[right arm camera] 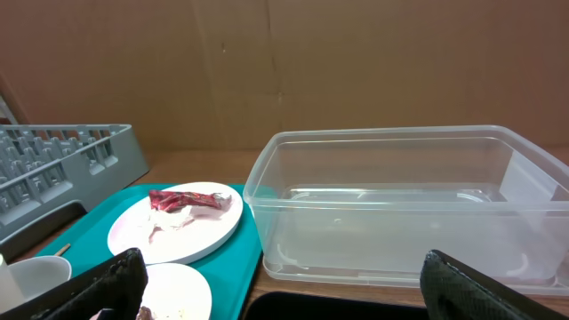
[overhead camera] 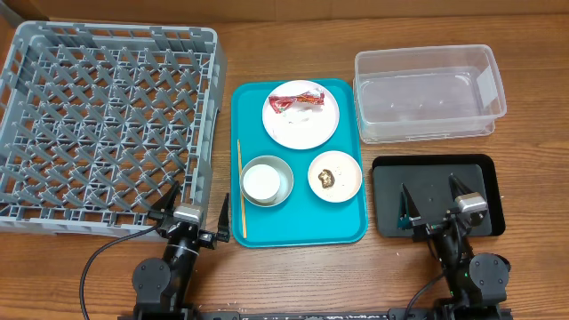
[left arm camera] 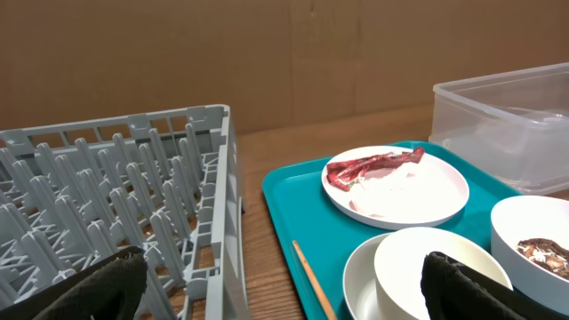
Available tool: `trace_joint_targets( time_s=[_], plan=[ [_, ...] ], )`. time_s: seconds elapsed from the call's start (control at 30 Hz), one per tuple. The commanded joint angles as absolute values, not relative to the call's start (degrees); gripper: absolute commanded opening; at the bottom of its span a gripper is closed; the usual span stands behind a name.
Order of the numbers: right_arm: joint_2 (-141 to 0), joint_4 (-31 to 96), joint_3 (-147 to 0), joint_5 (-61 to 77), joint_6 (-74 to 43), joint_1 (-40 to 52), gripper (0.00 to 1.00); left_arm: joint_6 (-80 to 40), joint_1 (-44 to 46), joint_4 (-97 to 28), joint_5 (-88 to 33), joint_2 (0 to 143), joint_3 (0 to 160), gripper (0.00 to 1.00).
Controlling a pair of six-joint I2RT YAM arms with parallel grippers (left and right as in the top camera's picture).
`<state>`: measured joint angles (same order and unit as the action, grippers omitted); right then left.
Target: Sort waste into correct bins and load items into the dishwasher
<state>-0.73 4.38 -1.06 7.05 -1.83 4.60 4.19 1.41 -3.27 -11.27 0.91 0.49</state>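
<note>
On the teal tray [overhead camera: 347, 227], a large plate [overhead camera: 300, 124] holds the red wrapper [overhead camera: 288, 101] and a white paper scrap [overhead camera: 314, 100]. A small plate [overhead camera: 347, 169] holds a brown food lump [overhead camera: 328, 180]. A white cup [overhead camera: 263, 181] sits in the grey bowl [overhead camera: 283, 188]. The wooden stick [overhead camera: 240, 191] lies along the tray's left side. The grey dish rack [overhead camera: 107, 116] is at left, the clear tub [overhead camera: 427, 93] at back right and the black tray [overhead camera: 436, 173] in front of it. My left gripper [overhead camera: 194, 203] is open by the rack's front corner. My right gripper [overhead camera: 434, 197] is open over the black tray.
The left wrist view shows the rack wall [left arm camera: 227, 204], stick [left arm camera: 311, 280] and cup [left arm camera: 418, 267] between the open fingers [left arm camera: 280, 289]. The right wrist view shows the tub [right arm camera: 400, 196] and large plate [right arm camera: 178, 236] ahead of the open fingers [right arm camera: 284, 293]. A brown wall stands behind.
</note>
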Motion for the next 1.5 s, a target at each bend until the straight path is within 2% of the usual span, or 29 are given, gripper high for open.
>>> trace_joint_targets(
  time_s=[0.0, 0.77, 0.93, 1.1, 1.27, 1.47],
  plan=[
    [-0.16, 4.25, -0.49, 6.48, -1.65, 4.78, 1.0, 3.22, 1.52, -3.4, -10.7, 0.84, 0.3, 1.0],
    [-0.16, 4.23, -0.49, 6.5, -1.69, 4.78, 1.0, 3.18, 1.52, -3.38, -10.7, 0.84, 0.3, 1.0],
    [-0.16, 4.23, -0.49, 6.48, -4.49, 4.78, 1.0, 0.14, 1.52, -3.4, -10.48, 0.84, 0.3, 1.0],
    [-0.16, 4.23, -0.49, 6.5, -12.34, 4.78, 1.0, -3.64, 1.52, -3.7, -10.61, 0.86, 0.45, 1.0],
    [-0.19, 4.84, -1.15, 6.72, -13.98, 4.78, 1.0, -4.29, 1.52, -10.07, -10.55, 1.02, 4.1, 1.0],
    [-1.67, 11.27, -7.11, 8.32, -13.98, 4.78, 1.0, -4.29, 1.52, -19.53, -10.55, 3.97, 12.88, 1.0]
  ],
)
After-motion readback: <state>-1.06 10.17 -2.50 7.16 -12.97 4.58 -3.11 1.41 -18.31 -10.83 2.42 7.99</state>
